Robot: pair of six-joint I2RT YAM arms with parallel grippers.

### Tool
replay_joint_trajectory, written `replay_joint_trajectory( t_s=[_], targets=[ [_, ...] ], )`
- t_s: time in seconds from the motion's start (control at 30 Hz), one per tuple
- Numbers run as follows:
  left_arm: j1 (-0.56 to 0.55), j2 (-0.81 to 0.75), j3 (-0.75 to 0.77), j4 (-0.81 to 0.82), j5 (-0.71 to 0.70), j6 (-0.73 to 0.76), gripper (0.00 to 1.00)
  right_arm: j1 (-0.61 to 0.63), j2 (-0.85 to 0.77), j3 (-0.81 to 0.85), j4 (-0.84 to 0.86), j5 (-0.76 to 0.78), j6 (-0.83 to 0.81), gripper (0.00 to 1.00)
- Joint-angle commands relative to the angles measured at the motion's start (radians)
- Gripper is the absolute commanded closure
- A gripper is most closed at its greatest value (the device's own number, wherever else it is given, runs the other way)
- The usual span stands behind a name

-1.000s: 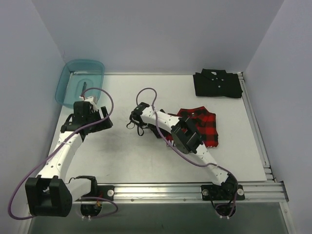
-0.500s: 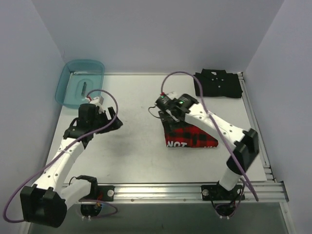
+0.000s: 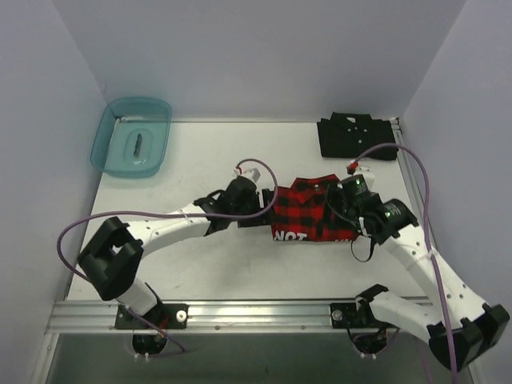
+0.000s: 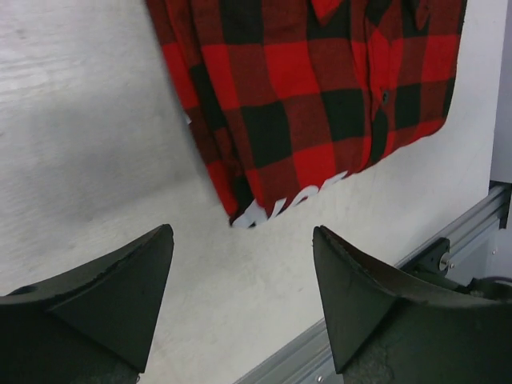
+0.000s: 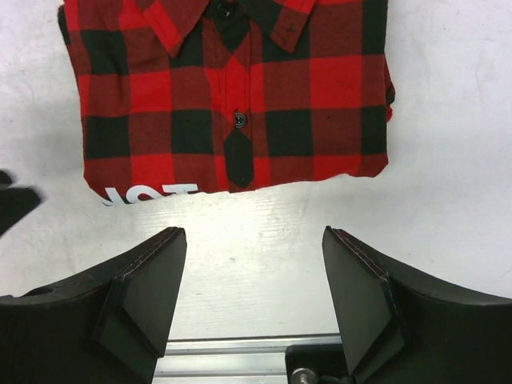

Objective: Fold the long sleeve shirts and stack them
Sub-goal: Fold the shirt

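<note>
The red-and-black plaid shirt [image 3: 308,212] lies folded flat at the table's middle. Its collar points to the far side and white letters run along its near hem. It also shows in the left wrist view [image 4: 304,96] and the right wrist view [image 5: 232,104]. The black shirt [image 3: 356,138] lies folded at the far right. My left gripper [image 3: 266,210] [image 4: 242,230] is open and empty above the plaid shirt's near left corner. My right gripper [image 3: 342,205] [image 5: 253,230] is open and empty above the plaid shirt's right part.
A translucent teal bin [image 3: 132,136] stands at the far left corner with a small dark thing inside. A metal rail [image 3: 256,312] runs along the near table edge and shows in the right wrist view [image 5: 240,352]. Grey walls close in three sides.
My left arm has swung right from near the bin to the plaid shirt's left edge. My right arm has drawn back to the shirt's right side. The shirt now lies flat and squared.
</note>
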Motion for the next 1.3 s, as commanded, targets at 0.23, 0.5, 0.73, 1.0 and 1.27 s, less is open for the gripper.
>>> replay_joint_trajectory(
  t_s=[0.23, 0.5, 0.73, 1.0, 1.27],
  targets=[
    [-0.099, 0.274, 0.096, 0.175, -0.1, -0.14, 0.43, -0.015, -0.084, -0.167, 0.136, -0.118, 0.066, 0.32],
    [-0.099, 0.239, -0.189, 0.425, -0.091, -0.231, 0.96, -0.014, -0.037, -0.18, 0.229, -0.209, 0.049, 0.33],
    [-0.104, 0.132, -0.368, 0.508, -0.108, -0.225, 0.98, 0.011, 0.088, -0.119, 0.386, -0.31, 0.042, 0.34],
    [-0.101, -0.109, -0.511, 0.487, -0.12, -0.186, 0.9, 0.008, 0.194, -0.072, 0.43, -0.256, 0.036, 0.37],
    [0.055, -0.339, -0.471, 0.269, -0.081, -0.104, 0.47, 0.063, 0.236, -0.026, 0.417, -0.272, 0.002, 0.4]
  ],
)
